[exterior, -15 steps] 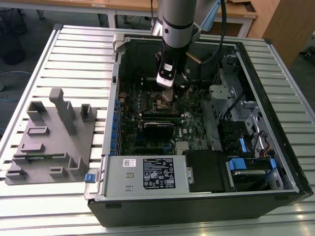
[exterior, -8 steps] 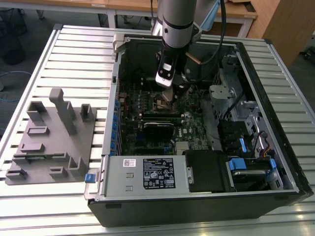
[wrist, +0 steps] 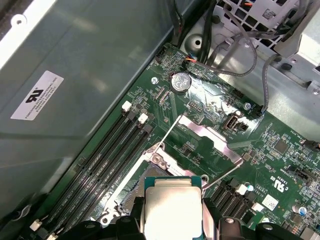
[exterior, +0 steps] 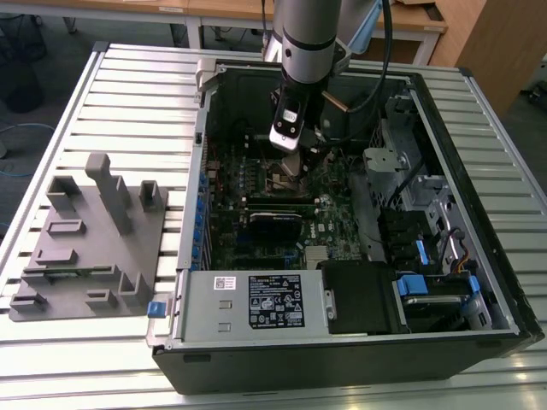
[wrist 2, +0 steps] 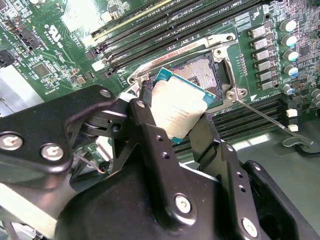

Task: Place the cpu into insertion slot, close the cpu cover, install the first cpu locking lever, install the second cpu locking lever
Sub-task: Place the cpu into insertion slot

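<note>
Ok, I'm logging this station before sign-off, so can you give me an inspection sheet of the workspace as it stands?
Surface: slatted metal table carrying an open computer case.
Job's things: the cpu is held above the insertion slot, not seated; the cpu cover stands open; a locking lever is unlatched.
Clutter: grey fixture tray on the table, at the exterior view's left of the case.
Grippers: gripper shut on the cpu.
Cables: black and grey cables run inside the case beside the board, apart from the slot.
Surroundings: wooden desks behind the table.
</note>
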`<act>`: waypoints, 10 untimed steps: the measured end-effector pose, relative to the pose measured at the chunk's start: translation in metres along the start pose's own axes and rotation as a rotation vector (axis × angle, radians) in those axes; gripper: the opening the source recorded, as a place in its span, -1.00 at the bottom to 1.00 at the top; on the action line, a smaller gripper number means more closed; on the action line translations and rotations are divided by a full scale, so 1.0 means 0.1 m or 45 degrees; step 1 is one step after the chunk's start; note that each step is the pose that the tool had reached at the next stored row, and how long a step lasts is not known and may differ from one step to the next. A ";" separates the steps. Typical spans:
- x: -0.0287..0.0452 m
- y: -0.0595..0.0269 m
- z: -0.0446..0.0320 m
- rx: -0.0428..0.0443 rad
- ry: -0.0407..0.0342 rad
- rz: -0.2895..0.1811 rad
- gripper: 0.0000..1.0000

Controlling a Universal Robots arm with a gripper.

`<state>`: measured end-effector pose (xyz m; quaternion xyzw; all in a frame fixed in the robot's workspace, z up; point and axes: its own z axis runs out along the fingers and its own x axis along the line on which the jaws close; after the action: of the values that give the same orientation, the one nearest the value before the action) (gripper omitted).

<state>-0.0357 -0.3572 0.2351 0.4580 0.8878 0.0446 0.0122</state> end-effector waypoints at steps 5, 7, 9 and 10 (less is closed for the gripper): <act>0.000 0.000 0.000 0.000 -0.0001 0.000 0.08; 0.000 0.000 0.000 0.000 0.0000 0.000 0.08; 0.000 0.000 0.000 0.000 -0.0001 0.001 0.08; 0.000 0.000 0.000 0.000 -0.0006 0.006 0.08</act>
<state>-0.0357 -0.3571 0.2351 0.4601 0.8866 0.0446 0.0123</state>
